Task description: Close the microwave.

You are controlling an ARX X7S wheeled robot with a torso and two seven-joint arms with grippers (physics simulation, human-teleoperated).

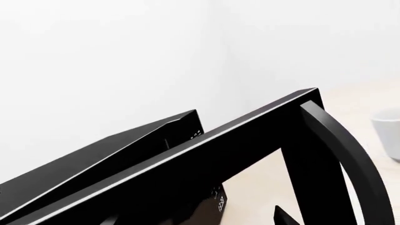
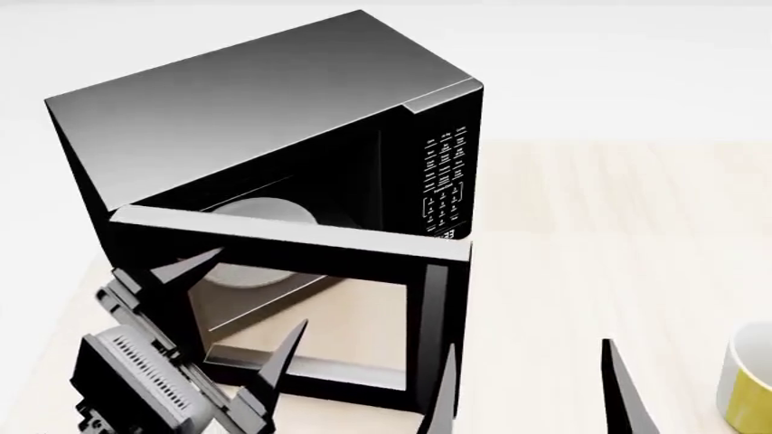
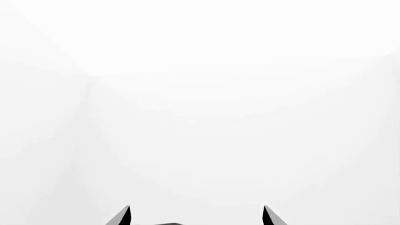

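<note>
Head view: one microwave (image 2: 277, 117) sits on the worktop (image 2: 603, 235) at about 11 o'clock from centre, its door (image 2: 289, 244) swung out toward the robot, hinged on the left, partly open. The turntable plate (image 2: 259, 217) shows inside the cavity and the keypad (image 2: 444, 185) sits to the right of the opening. Step in hand, as judged: the push on the door. The left gripper (image 2: 235, 307) sits at 7 o'clock against the door's outer face, jaws spread wide and holding nothing; contact with the glass cannot be confirmed. The right gripper (image 2: 531, 389) hangs at 5 o'clock, jaws wide and empty, well clear of the door; its wrist view shows only white wall. The next move probably calls for the left arm to sweep the free edge, near the handle (image 1: 350, 154), back toward the keypad side until the door seats. Count: one microwave, one door, one plate, two grippers, one yellow mug (image 2: 750, 380) at 4 o'clock.
</note>
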